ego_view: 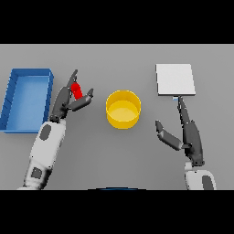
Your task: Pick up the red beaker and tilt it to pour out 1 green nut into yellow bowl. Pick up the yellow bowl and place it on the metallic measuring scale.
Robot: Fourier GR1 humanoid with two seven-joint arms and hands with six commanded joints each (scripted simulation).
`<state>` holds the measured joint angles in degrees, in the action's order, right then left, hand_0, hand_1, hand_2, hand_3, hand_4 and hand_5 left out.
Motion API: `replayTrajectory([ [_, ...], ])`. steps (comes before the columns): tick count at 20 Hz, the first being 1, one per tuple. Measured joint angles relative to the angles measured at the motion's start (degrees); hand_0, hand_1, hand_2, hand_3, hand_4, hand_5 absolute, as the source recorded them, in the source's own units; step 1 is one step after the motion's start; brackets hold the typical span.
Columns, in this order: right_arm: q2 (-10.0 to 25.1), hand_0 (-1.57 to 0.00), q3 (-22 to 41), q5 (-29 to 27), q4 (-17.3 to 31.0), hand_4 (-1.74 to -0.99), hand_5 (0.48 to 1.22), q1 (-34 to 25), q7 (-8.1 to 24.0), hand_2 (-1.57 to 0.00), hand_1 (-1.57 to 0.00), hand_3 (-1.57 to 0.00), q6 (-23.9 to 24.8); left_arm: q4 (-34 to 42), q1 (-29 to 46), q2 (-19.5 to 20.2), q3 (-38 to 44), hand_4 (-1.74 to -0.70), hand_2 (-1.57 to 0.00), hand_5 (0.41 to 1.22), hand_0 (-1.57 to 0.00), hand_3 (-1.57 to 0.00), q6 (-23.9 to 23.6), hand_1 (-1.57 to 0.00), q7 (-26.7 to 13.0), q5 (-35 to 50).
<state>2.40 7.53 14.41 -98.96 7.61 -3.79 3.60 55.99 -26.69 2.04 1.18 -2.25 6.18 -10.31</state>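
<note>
The red beaker [77,91] stands at my left hand [68,98], left of centre, between the open fingers and thumb, not yet grasped; the hand hides most of it. The yellow bowl [123,109] stands in the middle of the table, a short way to the beaker's right; I cannot see a green nut in it. At the back right lies the pale metallic measuring scale [175,79]. My right hand [183,130] is open just in front of the scale, to the bowl's right, its fingers stretched toward the scale's near edge and thumb spread toward the bowl.
A blue tray [13,98] lies at the far left, right beside my left arm. The grey table [119,155] stretches in front of the bowl.
</note>
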Motion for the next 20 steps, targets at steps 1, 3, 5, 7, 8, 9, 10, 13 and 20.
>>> replayTrajectory([
  [1, 0.3, 0.00, 0.1, 0.3, -0.3, -1.264, 0.640, 0.4, -0.7, 0.00, 0.00, 0.00, 0.1, -1.0, -0.3, -0.1, 0.3, -1.33, 0.00, 0.695, 0.00, 0.00, 0.1, 0.00, 0.8, 0.2],
  [3, 0.8, 0.00, -0.5, -0.1, -0.3, -1.261, 0.641, -0.1, -0.2, 0.00, 0.00, 0.00, -0.1, -2.6, -1.6, -0.3, 0.8, -1.35, 0.00, 0.704, 0.00, 0.00, 0.1, 0.00, 2.2, 0.4],
  [5, 0.4, 0.00, 0.1, 0.5, -0.1, -1.260, 0.642, 0.8, -1.1, 0.00, 0.00, 0.00, 0.1, -3.7, -2.5, -0.5, 2.3, -1.41, -0.18, 0.750, -0.12, -0.12, -0.2, -0.15, 3.1, 1.7],
  [7, 0.4, 0.00, -0.2, 0.4, 0.3, -1.257, 0.645, 0.0, -0.8, 0.00, 0.00, 0.00, 0.3, -6.0, -4.1, -1.0, 3.9, -1.45, -0.52, 0.871, -0.44, -0.55, -1.2, -0.48, 3.0, 2.8],
  [8, 0.4, 0.00, -0.2, 0.5, 0.0, -1.255, 0.644, 0.6, -1.5, 0.00, 0.00, 0.00, 0.3, -7.1, -4.6, -1.6, 4.3, -1.50, -0.73, 0.941, -0.66, -0.72, -2.1, -0.70, 2.4, 2.7],
  [9, 0.2, 0.00, 0.1, 0.8, 0.3, -1.256, 0.646, 0.7, -1.1, 0.00, 0.00, 0.00, 0.4, -7.3, -5.1, -1.7, 3.8, -1.54, -0.90, 0.997, -0.84, -0.84, -3.0, -0.87, 2.6, 1.8],
  [10, 0.1, 0.00, -0.1, 0.3, 0.3, -1.254, 0.645, 0.7, -1.2, 0.00, 0.00, 0.00, 0.3, -7.2, -5.0, -1.5, 3.6, -1.57, -1.03, 1.042, -0.99, -0.93, -3.1, -1.01, 2.7, 1.2],
  [13, 0.1, 0.00, 0.1, 0.8, 0.0, -1.254, 0.644, 1.1, -1.3, 0.00, 0.00, 0.00, 0.6, -7.8, -5.2, -1.7, 1.9, -1.54, -1.30, 1.129, -1.27, -1.19, -2.6, -1.29, 5.5, 0.1],
  [20, 0.5, 0.00, -0.4, -0.1, -1.1, -1.258, 0.646, 1.8, -2.3, 0.00, 0.00, 0.00, 0.2, -4.4, -4.3, -2.4, 2.6, -1.66, -1.51, 1.128, -1.51, -1.49, -4.2, -1.51, 4.4, 2.3],
])
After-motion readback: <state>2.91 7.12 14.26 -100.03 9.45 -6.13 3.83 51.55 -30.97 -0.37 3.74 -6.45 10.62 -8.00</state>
